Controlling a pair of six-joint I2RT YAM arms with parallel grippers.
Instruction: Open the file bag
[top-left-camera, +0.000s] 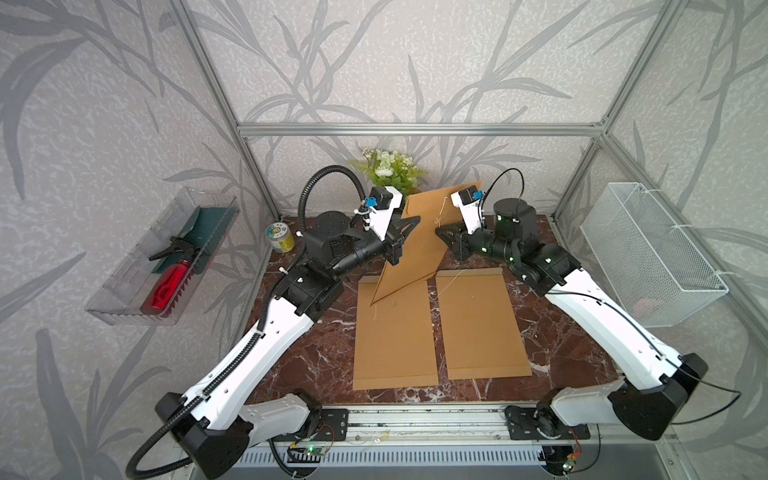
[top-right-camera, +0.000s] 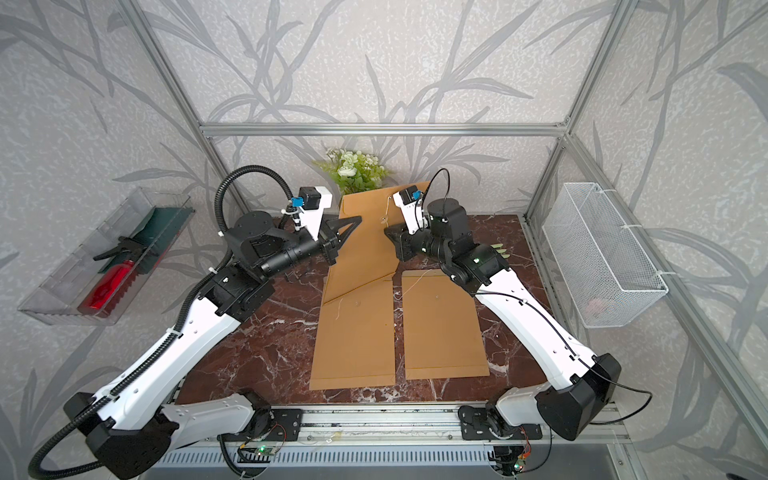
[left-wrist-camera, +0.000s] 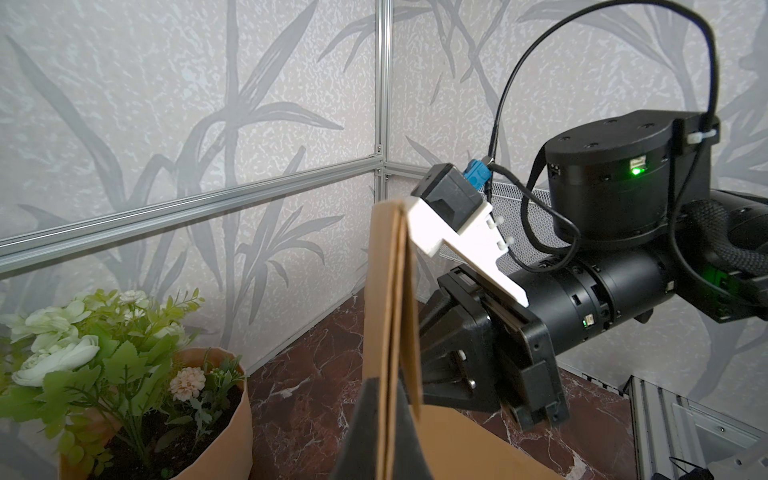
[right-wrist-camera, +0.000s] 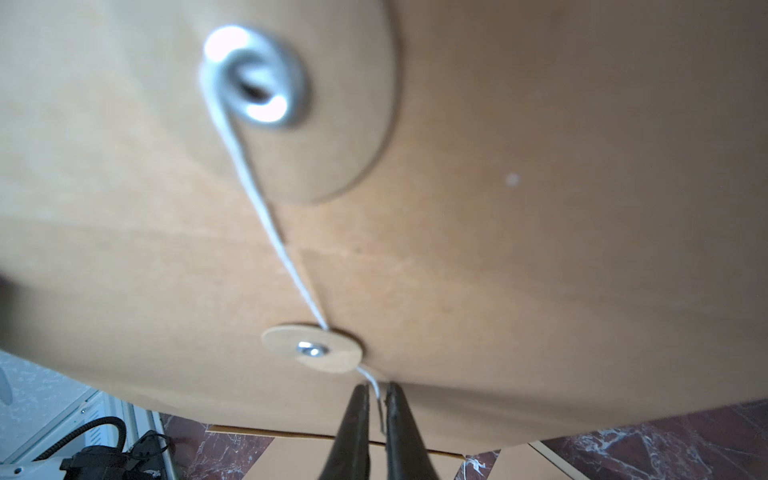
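Tray: spray bottle | basket: pink object | left tool: file bag

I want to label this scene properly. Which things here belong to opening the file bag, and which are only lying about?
In use: upright file bag, its string, left gripper holding it, right gripper at the string.

Lying about: two flat file bags, potted flowers, tin, clear tray with red spray bottle, wire basket.
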